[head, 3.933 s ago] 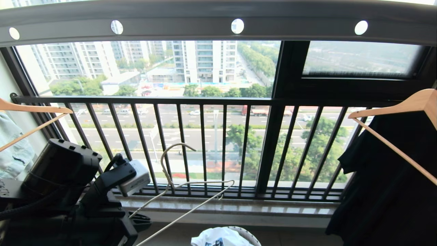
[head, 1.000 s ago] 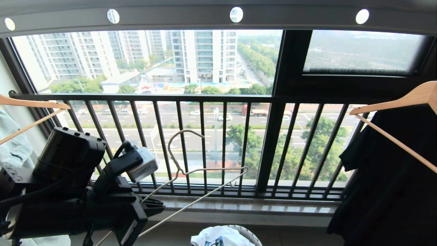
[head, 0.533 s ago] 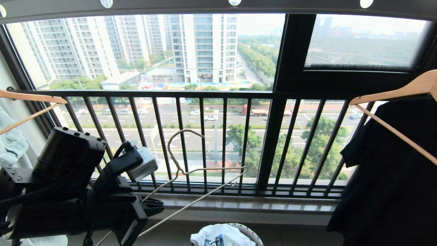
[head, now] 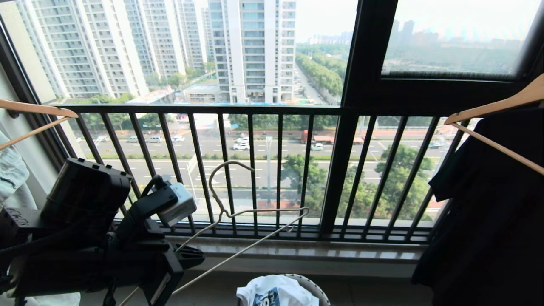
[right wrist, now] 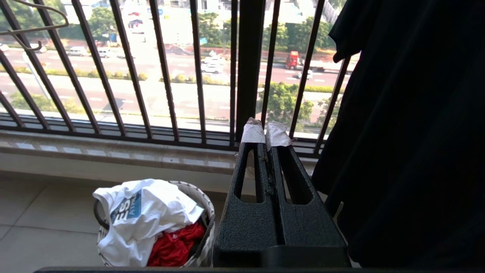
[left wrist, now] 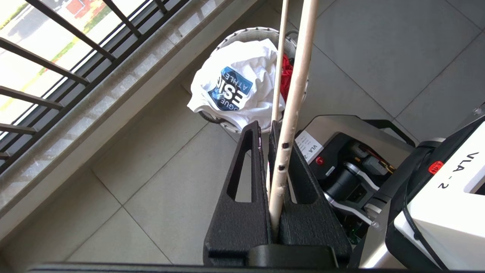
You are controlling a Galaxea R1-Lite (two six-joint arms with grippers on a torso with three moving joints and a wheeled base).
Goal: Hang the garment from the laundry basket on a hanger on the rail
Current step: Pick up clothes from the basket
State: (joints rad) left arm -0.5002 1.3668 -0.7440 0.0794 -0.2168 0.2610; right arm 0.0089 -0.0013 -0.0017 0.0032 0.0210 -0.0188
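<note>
Balcony scene before a tall window, with a black railing (head: pixel 272 111) of thin vertical bars and a stone sill below it. At lower left of the head view, the left tool (left wrist: pixel 265 129) is clamped on the sloping shoulder of a thin cream-white wire hanger (head: pixel 238 212); the hanger rises up and away from that tool, its hook curving in front of the railing bars. Seen from the left wrist, the two black fingers (left wrist: pixel 242 197) are pressed together around the pale wire. Below and beyond the left tool, on the tiled floor (left wrist: pixel 151 182) near the sill, stands a round white woven laundry basket (right wrist: pixel 201 201). A crumpled white T-shirt (right wrist: pixel 147 212) with a dark blue printed panel lies on top of it, draping over the rim, with a red cloth (right wrist: pixel 174 244) beside it inside the basket. The right tool (right wrist: pixel 266 131) has its taped fingertips closed together and holds nothing; the basket sits below it and to one side, and a black garment (head: pixel 488 221) hangs from a wooden hanger (head: pixel 493 110) just beside it. Another wooden hanger (head: pixel 34 111) shows beyond the left tool, at the far left edge.
</note>
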